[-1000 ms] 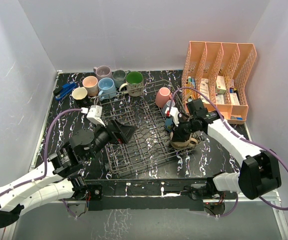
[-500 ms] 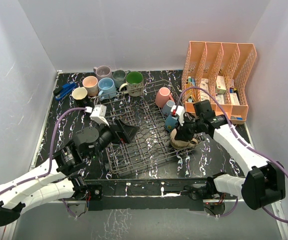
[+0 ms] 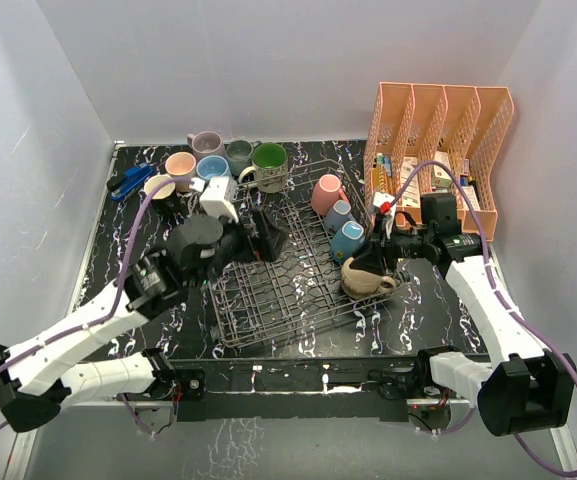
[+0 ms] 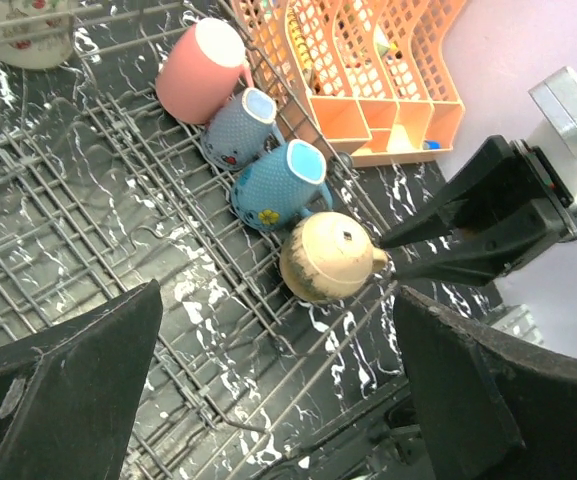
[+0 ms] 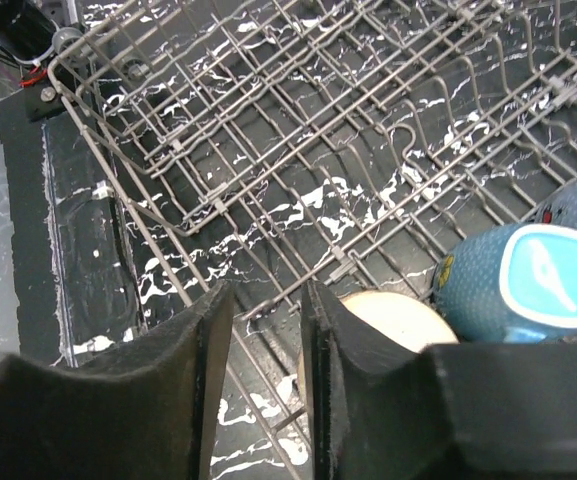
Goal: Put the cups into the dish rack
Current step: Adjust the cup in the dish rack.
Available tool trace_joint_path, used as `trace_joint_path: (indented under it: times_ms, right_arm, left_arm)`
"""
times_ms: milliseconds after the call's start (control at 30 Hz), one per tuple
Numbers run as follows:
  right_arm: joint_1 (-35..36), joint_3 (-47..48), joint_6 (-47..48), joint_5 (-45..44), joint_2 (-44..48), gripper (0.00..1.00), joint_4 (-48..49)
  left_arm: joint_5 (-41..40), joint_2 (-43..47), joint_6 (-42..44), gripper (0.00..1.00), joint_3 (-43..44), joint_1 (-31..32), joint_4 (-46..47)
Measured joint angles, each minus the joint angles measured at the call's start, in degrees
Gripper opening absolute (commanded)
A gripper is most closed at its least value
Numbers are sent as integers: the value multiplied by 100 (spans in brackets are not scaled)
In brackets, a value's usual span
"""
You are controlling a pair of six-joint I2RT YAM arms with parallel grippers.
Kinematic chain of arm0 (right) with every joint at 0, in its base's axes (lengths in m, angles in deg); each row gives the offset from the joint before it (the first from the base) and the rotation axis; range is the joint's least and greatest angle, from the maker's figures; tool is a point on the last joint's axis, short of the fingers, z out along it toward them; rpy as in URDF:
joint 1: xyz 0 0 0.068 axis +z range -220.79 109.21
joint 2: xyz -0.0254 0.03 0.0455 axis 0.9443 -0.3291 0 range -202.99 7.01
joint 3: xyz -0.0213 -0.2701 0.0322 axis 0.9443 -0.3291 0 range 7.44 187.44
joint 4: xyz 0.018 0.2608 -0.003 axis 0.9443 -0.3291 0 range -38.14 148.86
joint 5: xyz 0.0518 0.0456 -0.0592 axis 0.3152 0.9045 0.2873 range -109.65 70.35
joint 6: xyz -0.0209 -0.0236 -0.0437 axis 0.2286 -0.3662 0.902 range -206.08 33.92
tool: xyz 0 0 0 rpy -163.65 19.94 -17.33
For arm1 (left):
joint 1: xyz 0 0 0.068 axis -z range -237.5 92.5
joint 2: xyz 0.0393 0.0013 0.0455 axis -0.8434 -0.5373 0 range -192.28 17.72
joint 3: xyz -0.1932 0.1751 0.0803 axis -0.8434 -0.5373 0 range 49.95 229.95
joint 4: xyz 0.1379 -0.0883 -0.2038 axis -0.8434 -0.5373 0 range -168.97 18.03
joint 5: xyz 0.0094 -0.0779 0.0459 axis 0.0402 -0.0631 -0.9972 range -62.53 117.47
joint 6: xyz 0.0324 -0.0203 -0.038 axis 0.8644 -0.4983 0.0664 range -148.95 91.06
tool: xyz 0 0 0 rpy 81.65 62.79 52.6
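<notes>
1. My right fingers [image 5: 118, 390] stand narrowly apart, and nothing shows between them. The tan cup [image 4: 323, 258] stands upside down just off their tips, at the near right corner of the dish rack [image 3: 268, 300]. I judge it set down, though I cannot tell whether a tip touches its handle.
2. My left fingers [image 4: 68, 380] are spread wide and empty, hovering over the rack's far left part.
3. Done, as I read it: four cups lie in a row down the rack's right side, ahead of my left fingers. Beyond the tan one come the flowered blue cup [image 4: 278, 185], the smaller blue cup [image 4: 238, 125] and the pink cup [image 4: 200, 70].
4. Left to do: six cups stand on the counter [image 3: 418, 310] outside the rack, just past my left fingers. These are the mauve cup [image 3: 205, 143], peach cup [image 3: 180, 165], light blue cup [image 3: 213, 168], grey cup [image 3: 238, 153], green-lined cup [image 3: 268, 160] and cream cup [image 3: 158, 187].
5. So I judge the job under half finished.
</notes>
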Motion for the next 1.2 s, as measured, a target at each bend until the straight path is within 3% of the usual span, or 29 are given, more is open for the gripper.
trace_joint_path:
  times_ms: [67, 167, 367, 533, 733, 900, 1200]
  right_arm:
    - [-33, 63, -39, 111, -81, 51, 83]
    - [-101, 247, -149, 271, -304, 62, 308]
    - [-890, 409, -293, 835, -638, 67, 597]
    - [-1825, -247, -542, 1637, -516, 76, 1147]
    - [-1947, -662, -728, 1884, -221, 76, 1390]
    - [-1950, -662, -664, 1908, -107, 76, 1471]
    - [-1950, -662, -562, 1888, -116, 76, 1469]
  left_arm:
    - [210, -367, 173, 97, 487, -271, -243]
    - [942, -940, 389, 97, 1071, -1266, -409]
    - [2111, -1530, 667, 93, 1279, -3099, -682]
    - [3025, -1829, 859, 85, 1532, -4376, -793]
    - [3733, -2247, 984, 72, 1727, -5654, -769]
    - [3978, -2802, 1086, 70, 1926, -6120, -782]
    - [3740, -3388, 1436, 70, 2358, -6166, -999]
